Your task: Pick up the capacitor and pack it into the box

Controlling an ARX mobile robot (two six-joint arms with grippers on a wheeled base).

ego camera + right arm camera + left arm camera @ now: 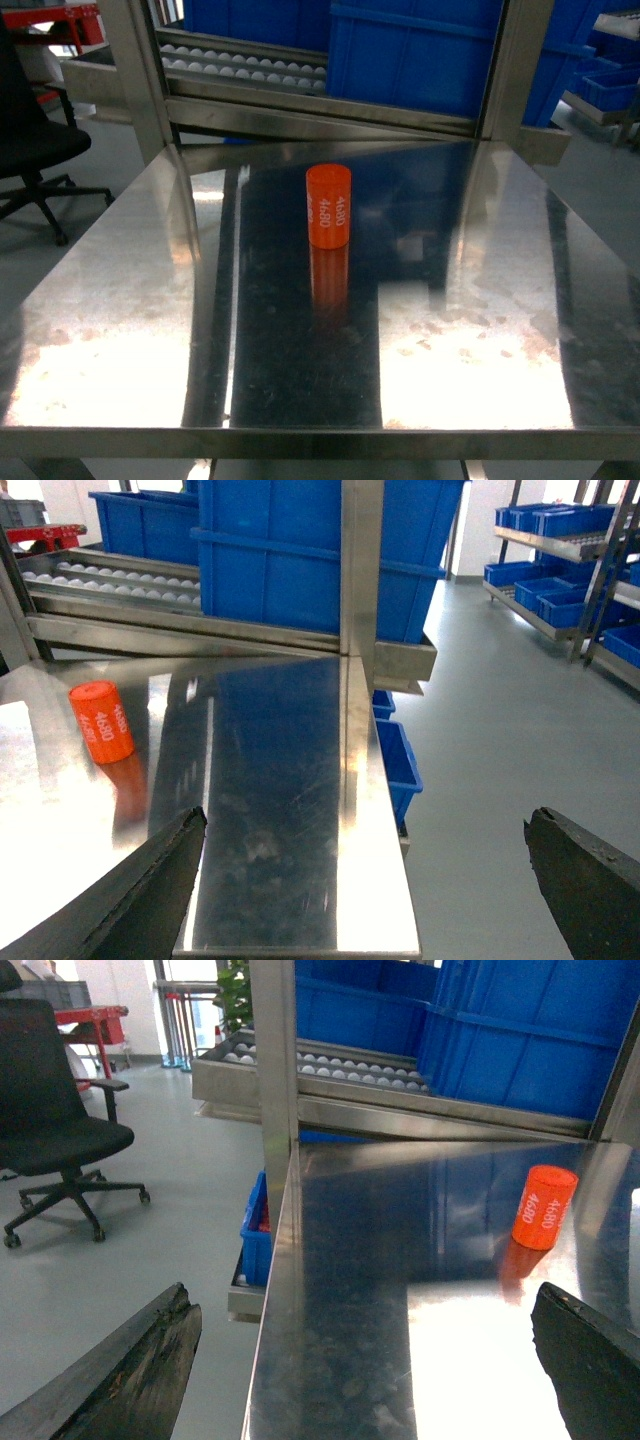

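- Capacitor [328, 206]: an orange cylinder printed "4680" in white, standing upright on the bench [480, 330] near the middle of its far half; its reflection lies on the steel directly in front of it. It appears at right in the left wrist view [543, 1208] and at left in the right wrist view [101, 722], where it looks tilted because of the camera angle.
- Bench: polished stainless steel, reflecting blue bins and bright light patches; nothing but the capacitor rests on it.
- Left tool [370, 1370]: two dark fingers [130, 1380] at the lower corners of the left wrist view, spread wide apart and holding nothing; it hangs at the bench's left edge, well apart from the capacitor.
- Right tool [370, 890]: dark fingers [580, 880] likewise spread wide and holding nothing, at the bench's right edge, well apart from the capacitor.
- Neither tool appears in the head view.
- Behind the bench: a roller conveyor [250, 65] in a steel frame, carrying large blue bins [420, 50].
- Surroundings: a black office chair [60, 1120] on the grey floor to the left; shelving with smaller blue bins [560, 560] to the right.
- The box is not visible in any view.
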